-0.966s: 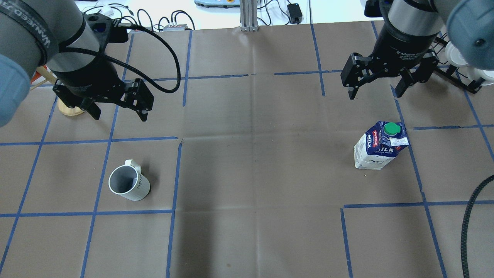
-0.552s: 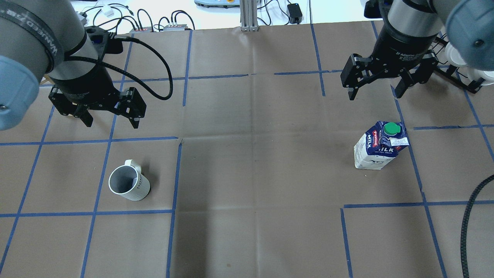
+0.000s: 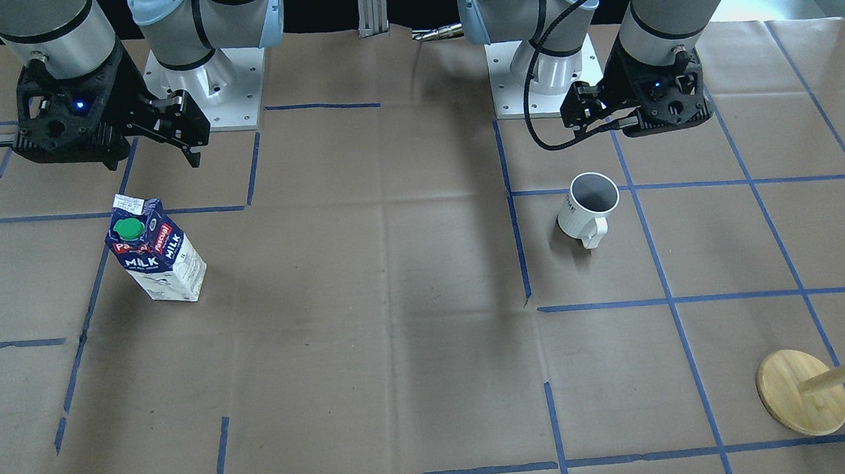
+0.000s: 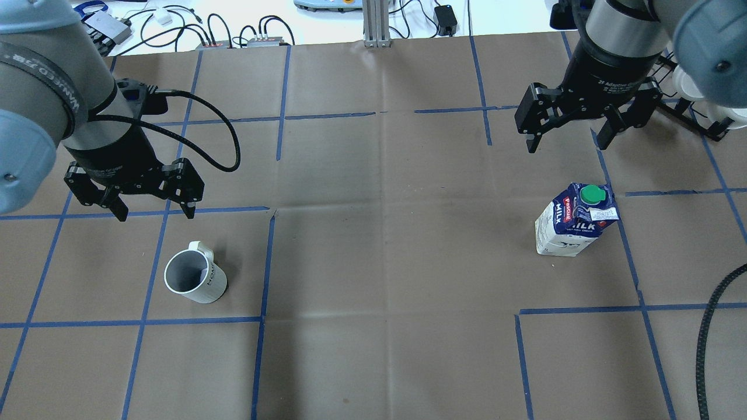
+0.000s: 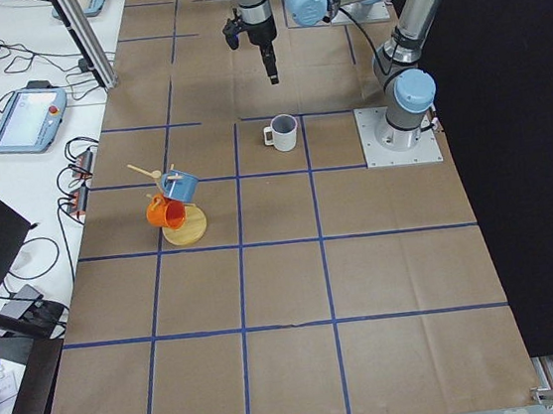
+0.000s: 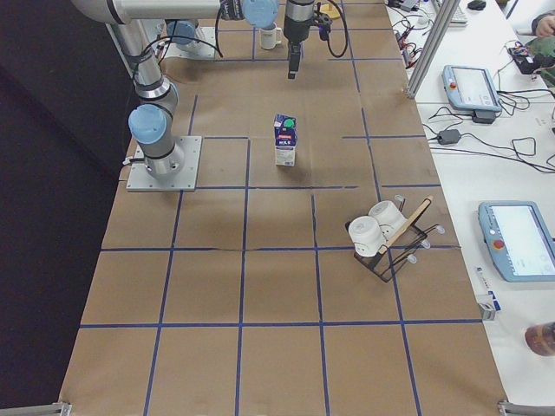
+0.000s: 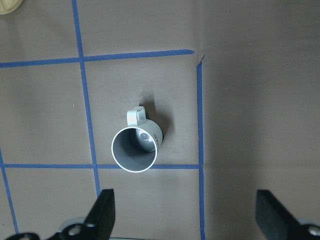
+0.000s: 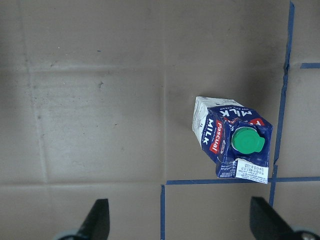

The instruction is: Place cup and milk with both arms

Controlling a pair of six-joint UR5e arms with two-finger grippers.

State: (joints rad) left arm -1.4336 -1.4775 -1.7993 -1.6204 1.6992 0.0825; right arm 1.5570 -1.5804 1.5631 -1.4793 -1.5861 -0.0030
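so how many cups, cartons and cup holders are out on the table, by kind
cups: 5 (white mug standing loose, blue cup and orange cup on the wooden stand, two white cups on the rack)
cartons: 1 (milk)
cup holders: 2 (wooden stand, rack)
total: 8

Overhead: you look forward and down on the brown paper-covered table [image 4: 373, 233] from the robot's side. The front view faces back across it, mirrored. Both share the white ceramic mug with grey inside [image 4: 195, 283] and the blue-and-white gable-top milk carton with green cap [image 4: 575, 224]. Side views: high, far, one per table end. Wrist views: straight down, close. The left one centres the mug; the right one has the carton right of centre.
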